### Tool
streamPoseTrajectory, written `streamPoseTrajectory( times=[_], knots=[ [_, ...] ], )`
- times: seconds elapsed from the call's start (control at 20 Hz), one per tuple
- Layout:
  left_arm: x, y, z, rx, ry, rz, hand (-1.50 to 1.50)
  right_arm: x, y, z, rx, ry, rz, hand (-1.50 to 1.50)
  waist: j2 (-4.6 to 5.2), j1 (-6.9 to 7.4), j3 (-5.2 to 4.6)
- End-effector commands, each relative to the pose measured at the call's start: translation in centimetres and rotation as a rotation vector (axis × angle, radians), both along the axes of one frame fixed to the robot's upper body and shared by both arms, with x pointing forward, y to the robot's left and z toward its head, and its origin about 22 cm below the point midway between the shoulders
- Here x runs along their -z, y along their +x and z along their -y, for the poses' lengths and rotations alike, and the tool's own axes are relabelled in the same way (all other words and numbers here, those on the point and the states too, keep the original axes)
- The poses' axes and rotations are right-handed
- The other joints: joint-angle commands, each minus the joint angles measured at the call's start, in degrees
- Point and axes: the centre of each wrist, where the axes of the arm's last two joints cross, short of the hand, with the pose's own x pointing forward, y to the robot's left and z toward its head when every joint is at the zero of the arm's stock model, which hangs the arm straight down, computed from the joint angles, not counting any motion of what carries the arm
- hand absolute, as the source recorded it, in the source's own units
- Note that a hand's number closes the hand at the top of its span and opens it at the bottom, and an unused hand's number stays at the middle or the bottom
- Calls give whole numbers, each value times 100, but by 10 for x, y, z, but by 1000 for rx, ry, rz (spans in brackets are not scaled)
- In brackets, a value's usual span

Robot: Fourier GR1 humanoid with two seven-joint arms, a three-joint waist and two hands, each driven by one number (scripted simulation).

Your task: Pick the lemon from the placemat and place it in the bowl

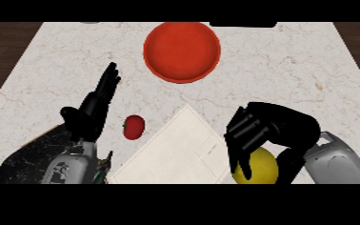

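My right hand (pixel 273 124) curled round the lemon (pixel 258 168) at five o'clock, by the placemat's (pixel 175 148) right edge, red bowl (pixel 182 52) at twelve o'clock, my left hand (pixel 94 110) resting open, fingers up, at nine o'clock

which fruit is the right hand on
The yellow lemon, with the right hand curled over it; the small red fruit lies left of the placemat.
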Motion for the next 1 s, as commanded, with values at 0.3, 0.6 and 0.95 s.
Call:
streamPoseTrajectory(
  times=[0.3, 0.6, 0.95],
  knots=[
    [0, -14, 1, -18, -4, 3, 0, -94, 29, 5, -31, 34, 64, 150, -21, -134, -8],
    [6, -7, 3, -28, -7, -2, 0, -124, 56, -39, 65, 24, 68, 150, -11, -114, -9],
    [6, -14, 2, -15, 4, 3, 0, -121, 91, -58, 198, -45, 181, 150, 23, -10, -6]
  ],
)
